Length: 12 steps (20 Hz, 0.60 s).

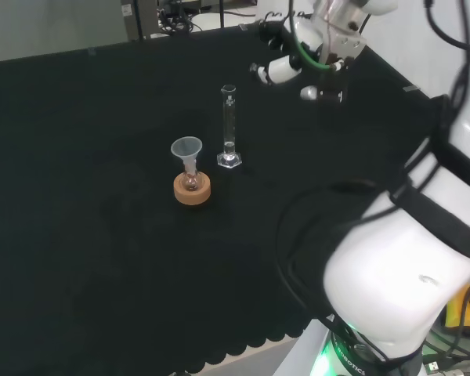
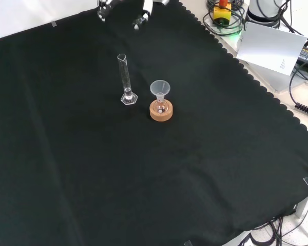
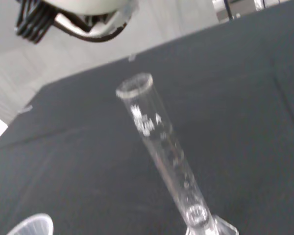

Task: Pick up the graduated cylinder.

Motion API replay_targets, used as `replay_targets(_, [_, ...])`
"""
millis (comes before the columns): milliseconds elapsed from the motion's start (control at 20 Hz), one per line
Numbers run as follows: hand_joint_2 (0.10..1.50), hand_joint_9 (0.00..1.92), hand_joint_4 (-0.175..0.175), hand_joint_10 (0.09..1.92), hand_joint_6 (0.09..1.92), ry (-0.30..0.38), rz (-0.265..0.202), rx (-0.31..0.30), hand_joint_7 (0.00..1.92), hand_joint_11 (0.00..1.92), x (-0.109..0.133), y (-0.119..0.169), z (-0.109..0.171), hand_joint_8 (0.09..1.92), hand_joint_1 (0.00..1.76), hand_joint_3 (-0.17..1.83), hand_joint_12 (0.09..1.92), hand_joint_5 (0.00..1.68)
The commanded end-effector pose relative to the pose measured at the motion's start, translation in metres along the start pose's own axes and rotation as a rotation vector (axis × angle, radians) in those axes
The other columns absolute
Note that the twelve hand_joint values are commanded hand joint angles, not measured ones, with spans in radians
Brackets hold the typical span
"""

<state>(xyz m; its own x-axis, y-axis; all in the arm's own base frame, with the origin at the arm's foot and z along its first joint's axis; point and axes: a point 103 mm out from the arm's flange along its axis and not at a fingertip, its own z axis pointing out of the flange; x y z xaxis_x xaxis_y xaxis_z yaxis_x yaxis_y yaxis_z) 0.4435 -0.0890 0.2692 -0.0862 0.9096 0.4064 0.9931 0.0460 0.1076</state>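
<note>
Graduated cylinder (image 1: 229,128): upright on the table (image 1: 86,235), untouched.
Hand (image 1: 286,59): raised well apart from it, fingers relaxed, empty.
Funnel (image 1: 187,150): in the flask on the cork ring (image 1: 192,189), just beside the cylinder.

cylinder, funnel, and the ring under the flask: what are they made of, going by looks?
Graduated cylinder: clear and glossy, the cloth shows through it; glass or hard plastic, cannot tell which. It carries white printed marks.
Funnel: translucent and cloudy, less shine; looks like plastic.
Ring stand: matte tan-orange with a grainy look; most likely cork.
Flask in the ring: clear, probably glass.
</note>
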Motion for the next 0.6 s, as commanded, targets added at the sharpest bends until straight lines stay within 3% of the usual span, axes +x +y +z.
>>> replay_targets(50, [0.60, 0.60, -0.063, 0.60, 0.09, 0.137, 0.044, 0.136, 0.40, 0.43, -0.041, -0.013, 0.111, 0.70, 0.95, 0.61, 1.31, 0.54])
replay_targets(350, [0.59, 0.60, -0.062, 0.59, 0.09, 0.164, 0.079, 0.126, 0.40, 0.42, -0.038, -0.014, 0.116, 0.70, 0.96, 0.62, 1.31, 0.54])
replay_targets(400, [0.59, 0.60, -0.062, 0.59, 0.09, 0.193, 0.069, 0.112, 0.41, 0.42, -0.040, -0.015, 0.116, 0.70, 0.96, 0.62, 1.31, 0.54])
replay_targets(600, [0.59, 0.61, -0.062, 0.60, 0.09, 0.181, 0.035, 0.125, 0.42, 0.42, -0.040, -0.019, 0.123, 0.70, 0.96, 0.63, 1.31, 0.55])
